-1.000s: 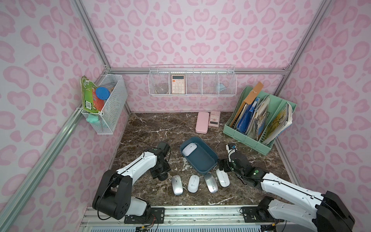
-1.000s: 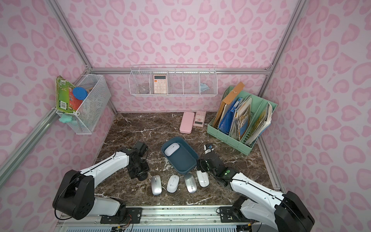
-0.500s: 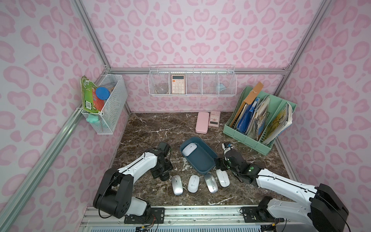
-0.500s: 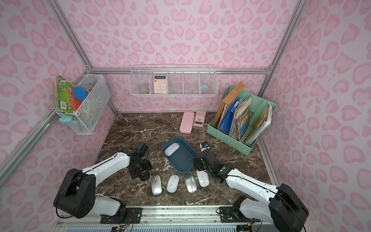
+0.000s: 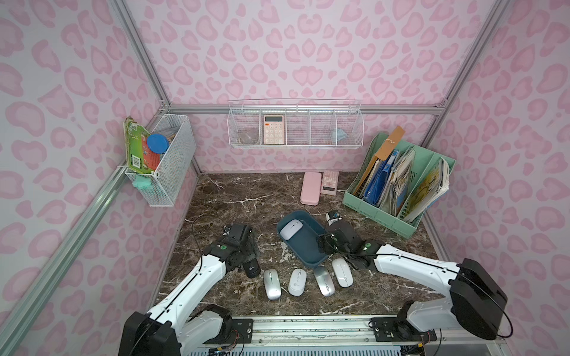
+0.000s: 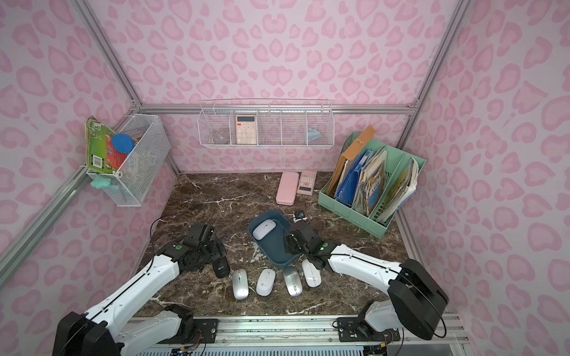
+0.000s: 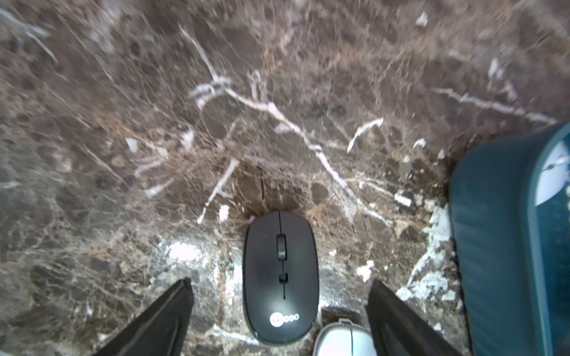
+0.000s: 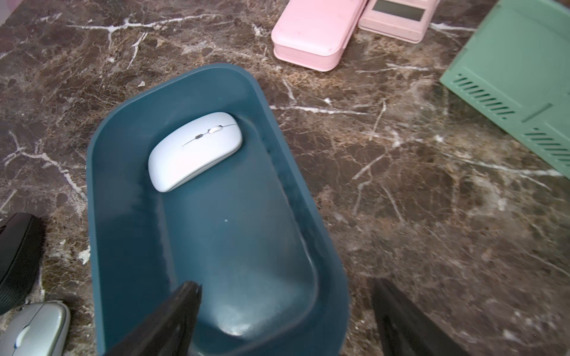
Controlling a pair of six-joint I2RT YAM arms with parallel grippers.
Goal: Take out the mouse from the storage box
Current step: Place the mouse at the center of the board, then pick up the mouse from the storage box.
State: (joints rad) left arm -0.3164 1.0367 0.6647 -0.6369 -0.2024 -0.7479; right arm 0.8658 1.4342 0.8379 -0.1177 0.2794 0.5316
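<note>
Over the last second our left hand point(image 7: 279, 282) has spread its fingers. They now stand apart on either side of the black mouse point(image 5: 251, 268) without touching it, and that mouse lies flat on the table point(image 5: 240, 197) at the left end of the row of silver and white mice point(image 5: 297, 282). We judge that mouse delivered and the left arm free to draw back. Meanwhile our right hand point(image 8: 283, 285) has come in from beside the row to the near end of the storage box point(image 8: 94, 215). Its fingers are also apart and empty, one above the box's floor and the other outside over the table, so they straddle a long wall. One white mouse point(image 8: 196, 151) is left inside. It lies at the far end of the box, angled across it, close to the end wall and well apart from the right hand's fingers. So the task is nearly but not fully done. We expect the right hand must either reach on to the far end and turn to match that mouse's slant, or hold the box steady. From these views we cannot tell which it intends.
</note>
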